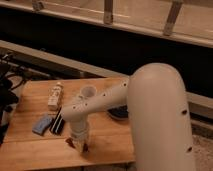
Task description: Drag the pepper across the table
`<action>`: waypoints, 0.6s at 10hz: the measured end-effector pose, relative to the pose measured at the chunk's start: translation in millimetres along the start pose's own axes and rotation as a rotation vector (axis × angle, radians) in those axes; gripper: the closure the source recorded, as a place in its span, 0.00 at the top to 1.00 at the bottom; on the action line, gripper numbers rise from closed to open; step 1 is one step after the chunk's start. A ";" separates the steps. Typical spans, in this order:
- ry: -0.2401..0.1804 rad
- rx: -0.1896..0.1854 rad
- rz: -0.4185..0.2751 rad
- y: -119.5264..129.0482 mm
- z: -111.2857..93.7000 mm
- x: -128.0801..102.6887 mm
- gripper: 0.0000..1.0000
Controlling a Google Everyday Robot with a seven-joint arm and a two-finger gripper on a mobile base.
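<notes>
Camera view, claw [78,144] at pepper [84,147], near table [35,150] front edge

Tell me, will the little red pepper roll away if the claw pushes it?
Probably it slides more than it rolls: the pepper seems tapered, so it would likely curve rather than run straight. It looks small beside the claw, which is down at it near the front edge of the table, so it is likely light.
</notes>
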 end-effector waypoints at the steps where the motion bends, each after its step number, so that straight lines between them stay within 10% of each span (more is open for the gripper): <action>1: -0.007 -0.019 -0.024 5.0 3.6 -3.1 0.00; 6: 0.051 -0.048 -0.098 28.2 3.1 8.7 0.00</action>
